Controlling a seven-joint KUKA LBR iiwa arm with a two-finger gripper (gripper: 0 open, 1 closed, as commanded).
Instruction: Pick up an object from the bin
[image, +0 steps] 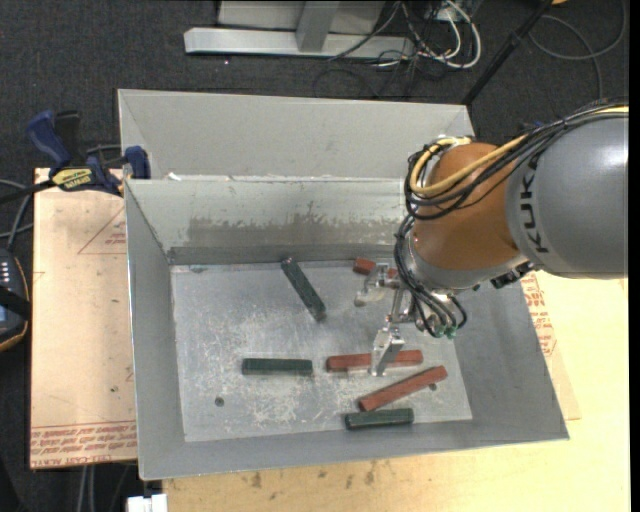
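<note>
The gripper (384, 358) hangs low over a flat red-brown bar (345, 364) that lies in the right part of the grey metal bin (150, 330), near its front. Whether the gripper is released or clenched, I cannot tell. Close in front lie a second red-brown bar (403, 388) and a dark green bar (379, 419). The first bar seems suitable for a grasp, because it lies flat with free floor along its sides.

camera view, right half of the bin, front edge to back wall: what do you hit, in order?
Dark green bar → slanted red-brown bar → level red-brown bar, under the gripper → small red piece by the back wall. Left out: flat green bar and tilted green bar, which overlap these in depth.
</note>
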